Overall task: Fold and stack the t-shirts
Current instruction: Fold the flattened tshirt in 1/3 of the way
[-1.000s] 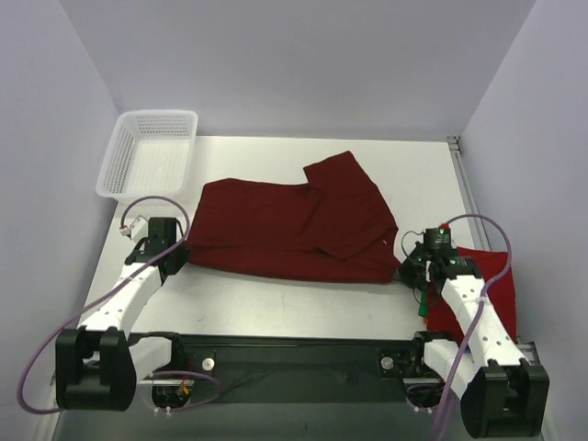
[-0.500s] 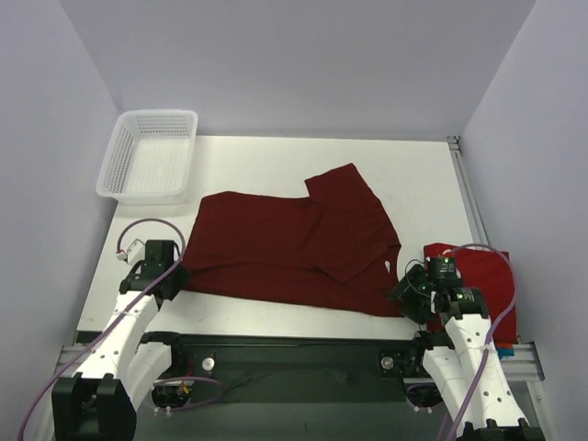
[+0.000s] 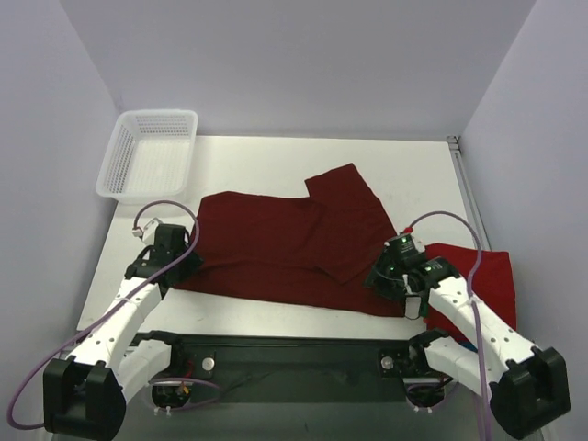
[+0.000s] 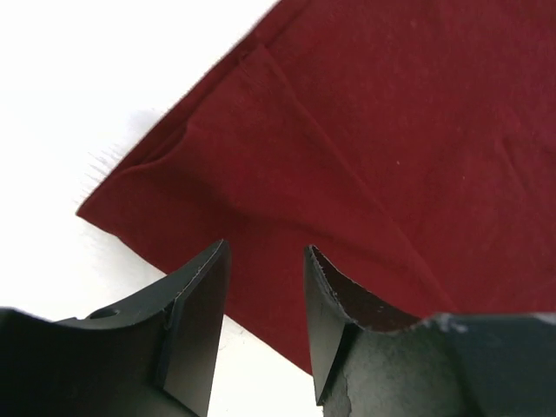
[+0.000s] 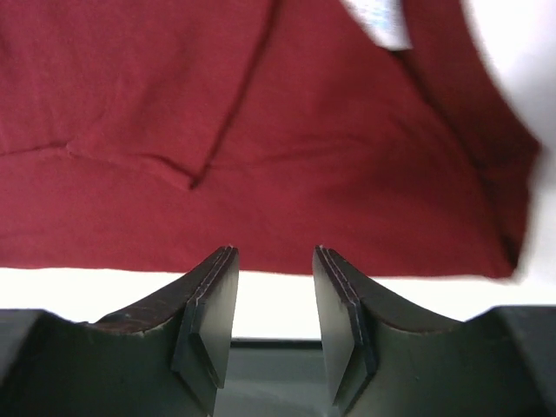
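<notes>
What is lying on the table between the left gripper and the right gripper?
The dark maroon t-shirt fills the stretch between the left gripper and the right gripper; the top view shows it.

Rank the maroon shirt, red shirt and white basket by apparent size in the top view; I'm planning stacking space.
1. dark maroon t-shirt, clearly largest.
2-3. white basket and red t-shirt look similar; the right arm covers part of the red one, so I won't rank them.
</notes>
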Controlling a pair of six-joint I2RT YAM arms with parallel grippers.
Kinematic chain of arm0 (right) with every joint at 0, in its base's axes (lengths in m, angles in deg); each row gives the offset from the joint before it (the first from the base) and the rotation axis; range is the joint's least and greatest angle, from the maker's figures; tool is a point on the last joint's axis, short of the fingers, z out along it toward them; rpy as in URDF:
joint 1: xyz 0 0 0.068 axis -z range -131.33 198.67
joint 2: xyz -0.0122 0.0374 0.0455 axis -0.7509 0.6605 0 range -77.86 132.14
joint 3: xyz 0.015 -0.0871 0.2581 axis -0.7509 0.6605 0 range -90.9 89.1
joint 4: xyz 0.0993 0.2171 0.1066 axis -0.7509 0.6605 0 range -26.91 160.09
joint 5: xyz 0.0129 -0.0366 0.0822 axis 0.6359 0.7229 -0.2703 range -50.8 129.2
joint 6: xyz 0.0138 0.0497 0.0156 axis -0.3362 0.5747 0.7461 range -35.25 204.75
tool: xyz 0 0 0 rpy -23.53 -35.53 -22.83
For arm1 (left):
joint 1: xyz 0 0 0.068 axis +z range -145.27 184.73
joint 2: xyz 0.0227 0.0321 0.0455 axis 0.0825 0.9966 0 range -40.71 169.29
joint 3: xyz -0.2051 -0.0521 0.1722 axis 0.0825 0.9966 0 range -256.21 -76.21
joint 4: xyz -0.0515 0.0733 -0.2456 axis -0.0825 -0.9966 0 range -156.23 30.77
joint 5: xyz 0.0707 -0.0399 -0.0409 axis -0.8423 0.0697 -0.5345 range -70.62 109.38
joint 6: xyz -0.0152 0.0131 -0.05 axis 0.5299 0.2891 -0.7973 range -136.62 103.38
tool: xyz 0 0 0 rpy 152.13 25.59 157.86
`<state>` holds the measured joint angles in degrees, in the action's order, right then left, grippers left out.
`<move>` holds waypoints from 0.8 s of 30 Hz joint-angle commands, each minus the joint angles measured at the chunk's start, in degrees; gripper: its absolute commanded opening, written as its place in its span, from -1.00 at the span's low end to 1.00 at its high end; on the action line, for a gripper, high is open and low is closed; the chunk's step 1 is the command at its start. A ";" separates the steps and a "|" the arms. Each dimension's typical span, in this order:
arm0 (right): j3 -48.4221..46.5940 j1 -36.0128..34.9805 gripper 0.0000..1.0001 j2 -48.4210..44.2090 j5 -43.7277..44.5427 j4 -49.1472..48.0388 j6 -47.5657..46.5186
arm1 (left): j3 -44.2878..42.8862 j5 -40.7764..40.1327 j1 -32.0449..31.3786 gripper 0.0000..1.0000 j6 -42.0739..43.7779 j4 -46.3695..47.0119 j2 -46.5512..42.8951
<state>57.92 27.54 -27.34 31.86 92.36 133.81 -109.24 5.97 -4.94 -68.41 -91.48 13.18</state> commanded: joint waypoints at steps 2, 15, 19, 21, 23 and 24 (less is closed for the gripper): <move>-2.92 -6.72 -0.23 9.30 6.27 -10.63 5.69 | -2.56 0.58 -1.67 -0.02 1.78 4.21 0.69; 0.86 -14.64 -0.21 18.99 12.43 -24.36 15.98 | -3.00 1.90 -2.28 -0.05 4.06 5.36 0.95; 0.94 -15.44 -0.22 20.31 12.78 -24.36 17.29 | -3.26 1.98 -2.28 -0.05 4.33 5.71 1.04; 1.03 -15.96 -0.22 20.49 12.96 -24.44 17.56 | -3.26 2.16 -2.28 -0.05 4.42 5.97 1.22; 1.12 -16.40 -0.22 21.02 13.40 -24.36 18.09 | -3.26 2.16 -2.28 -0.05 4.42 5.97 1.39; 1.12 -16.58 -0.23 21.28 13.40 -24.18 18.35 | -3.35 2.16 -2.37 -0.05 4.42 6.06 1.48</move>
<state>58.48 11.76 -6.66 42.20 67.93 150.24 -110.42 7.70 -6.95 -65.17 -88.44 14.42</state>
